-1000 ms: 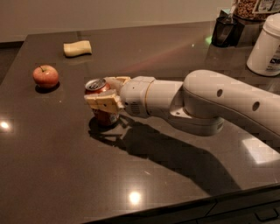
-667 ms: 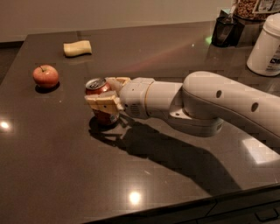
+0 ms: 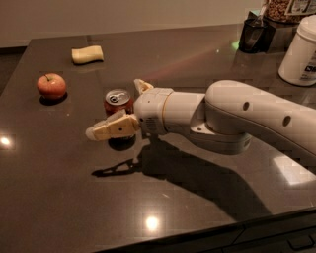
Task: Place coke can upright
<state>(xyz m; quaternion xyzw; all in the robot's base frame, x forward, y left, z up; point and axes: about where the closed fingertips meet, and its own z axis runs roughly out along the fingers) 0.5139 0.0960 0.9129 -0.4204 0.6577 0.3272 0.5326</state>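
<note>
The coke can point(image 3: 118, 101) is red with a silver top and pull tab, and it stands upright on the dark table point(image 3: 59, 188), left of centre. My gripper point(image 3: 114, 107) is open and straddles the can. The near finger point(image 3: 112, 129) lies in front of the can's lower part and hides it. The far finger point(image 3: 142, 86) pokes out behind the can on its right. The white arm reaches in from the right.
A red apple point(image 3: 51, 85) sits at the left and a yellow sponge point(image 3: 87, 54) lies at the back left. A white container point(image 3: 301, 54), a black cup point(image 3: 254, 35) and a jar point(image 3: 281, 10) stand at the back right. The table's front edge runs along the bottom.
The fingers have opened and let go of the can, which now stands on the table. The near finger has swung forward and down.
</note>
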